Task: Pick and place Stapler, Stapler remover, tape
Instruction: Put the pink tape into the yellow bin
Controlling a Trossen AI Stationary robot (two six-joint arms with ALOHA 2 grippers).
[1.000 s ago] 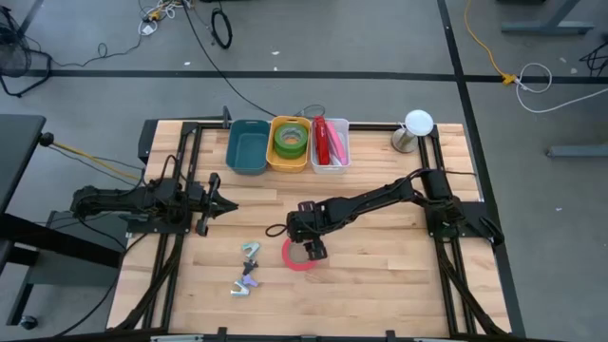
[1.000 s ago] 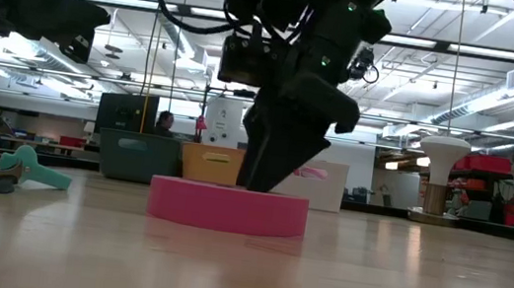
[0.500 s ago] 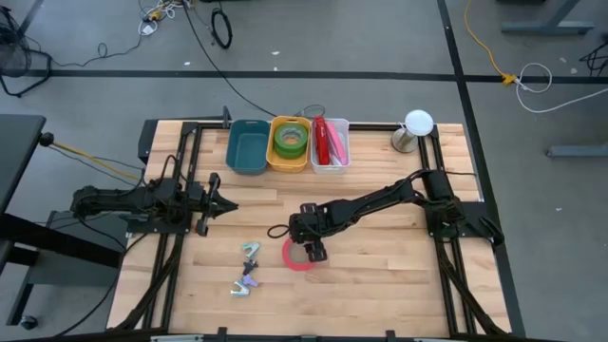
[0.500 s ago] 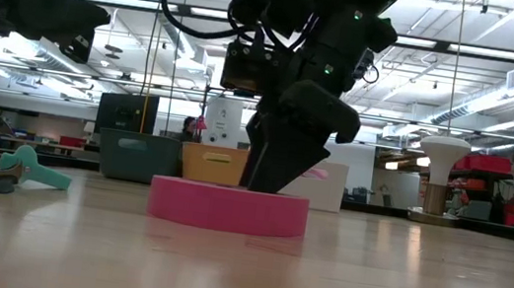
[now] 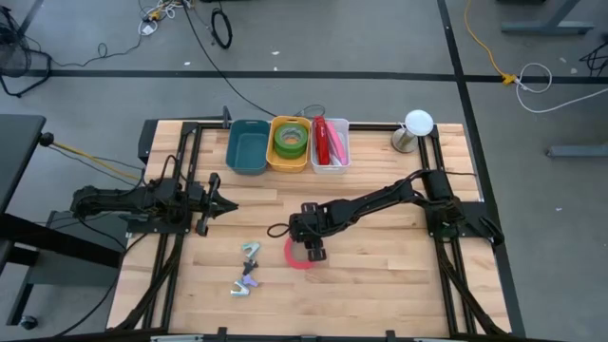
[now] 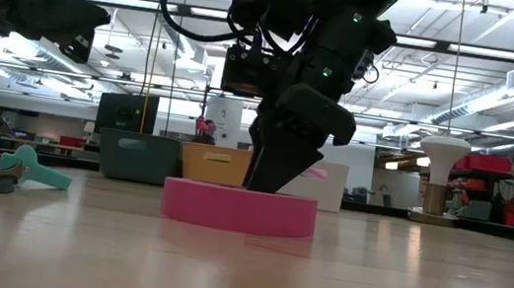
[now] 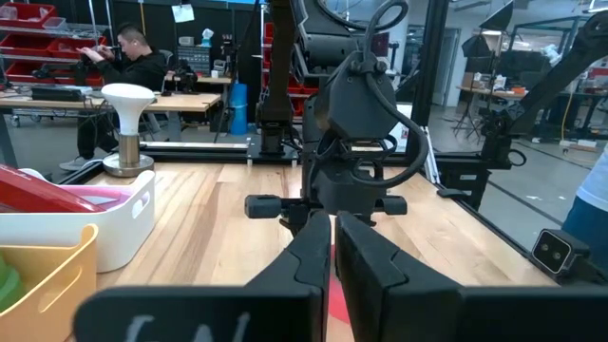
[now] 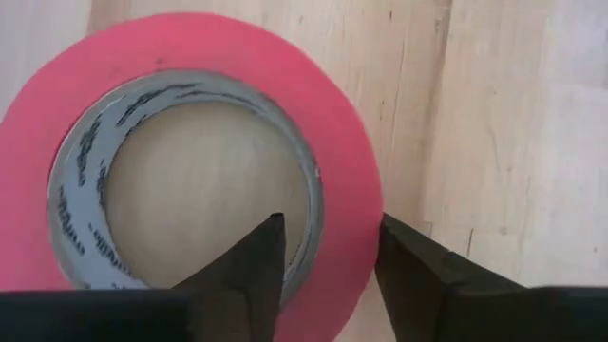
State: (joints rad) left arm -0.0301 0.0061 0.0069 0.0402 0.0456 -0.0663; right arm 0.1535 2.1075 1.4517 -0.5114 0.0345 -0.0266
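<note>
A pink ring-shaped roll lies flat on the table in front of the bins; it also shows as the pink roll in the low view. My right gripper stands over its right side, closing on its wall. The tape, green, lies in the yellow bin. A red stapler lies in the white bin. Four stapler removers lie on the table left of the pink roll. My left gripper waits shut over the table's left part. My right gripper has the pink roll's wall between its two fingers, one finger inside the centre hole and the other outside. The fingers come from above, pointing down. The roll lies flat with its underside on the table.
Three bins stand in a row at the far edge: teal, yellow, white. A white mushroom-shaped stand is at the far right corner. Bare wood lies to the right of and nearer than the pink roll. A person sits beyond the table.
The right gripper has closed further with its fingers at the pink roll's wall, and the roll has slid a little toward the table's right along the table, staying flat.
</note>
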